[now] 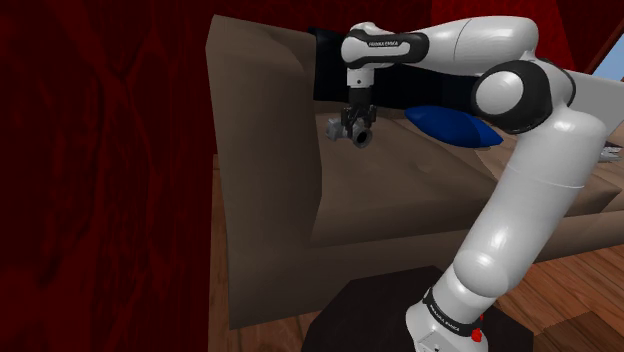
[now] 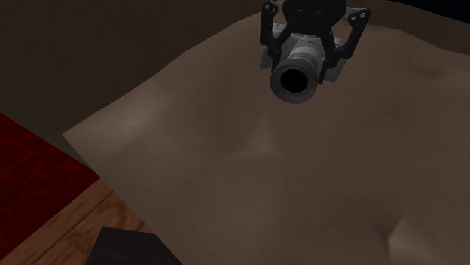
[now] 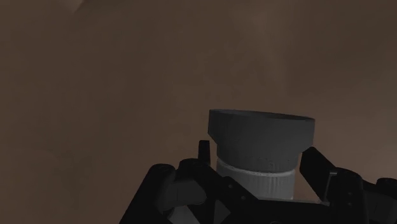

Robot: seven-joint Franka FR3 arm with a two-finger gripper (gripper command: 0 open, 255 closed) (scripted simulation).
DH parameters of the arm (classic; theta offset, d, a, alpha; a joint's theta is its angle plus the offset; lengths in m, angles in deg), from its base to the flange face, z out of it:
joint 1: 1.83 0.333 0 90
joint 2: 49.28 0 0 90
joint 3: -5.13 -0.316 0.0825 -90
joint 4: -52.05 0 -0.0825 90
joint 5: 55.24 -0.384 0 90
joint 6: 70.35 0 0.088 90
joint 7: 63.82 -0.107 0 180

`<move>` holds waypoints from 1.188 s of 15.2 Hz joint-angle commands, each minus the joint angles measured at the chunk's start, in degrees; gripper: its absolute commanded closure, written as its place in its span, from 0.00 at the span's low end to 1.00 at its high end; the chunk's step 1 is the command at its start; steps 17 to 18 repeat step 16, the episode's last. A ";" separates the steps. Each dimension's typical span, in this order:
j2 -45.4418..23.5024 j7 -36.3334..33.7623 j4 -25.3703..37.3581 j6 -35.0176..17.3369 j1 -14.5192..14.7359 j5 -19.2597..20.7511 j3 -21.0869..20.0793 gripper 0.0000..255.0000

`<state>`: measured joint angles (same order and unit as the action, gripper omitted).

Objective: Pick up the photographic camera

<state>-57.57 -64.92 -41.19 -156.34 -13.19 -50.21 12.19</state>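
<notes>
A grey camera (image 2: 300, 62) with a long dark-rimmed lens hangs in the air above the brown sofa seat (image 2: 301, 188). My black gripper (image 2: 307, 47) is shut on the camera body, one finger on each side. In the shoulder view the camera (image 1: 359, 131) hangs under the gripper (image 1: 358, 120) well above the seat, near the sofa's armrest. In the wrist view the lens (image 3: 259, 149) juts out between the fingers (image 3: 318, 168), pointing sideways toward the top of the picture.
A blue cushion (image 1: 455, 125) lies on the sofa seat behind the arm. The sofa armrest (image 1: 265, 150) rises at the shoulder view's left. A dark red wall (image 1: 100, 170) stands beyond it. Wooden floor (image 1: 560, 290) and my dark stand (image 1: 370, 320) lie below.
</notes>
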 commanded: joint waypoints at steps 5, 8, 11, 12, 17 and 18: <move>-0.38 0.36 4.70 4.36 0.02 -0.02 0.00 1.00; -0.72 0.60 7.48 6.78 0.00 -0.02 0.02 1.00; -1.22 0.86 10.47 9.27 -0.02 -0.02 0.04 1.00; -1.43 0.95 11.52 10.11 -0.03 -0.03 0.04 1.00; -1.92 1.16 13.88 11.96 -0.06 -0.04 0.07 1.00; -1.92 1.16 13.88 11.96 -0.06 -0.04 0.07 1.00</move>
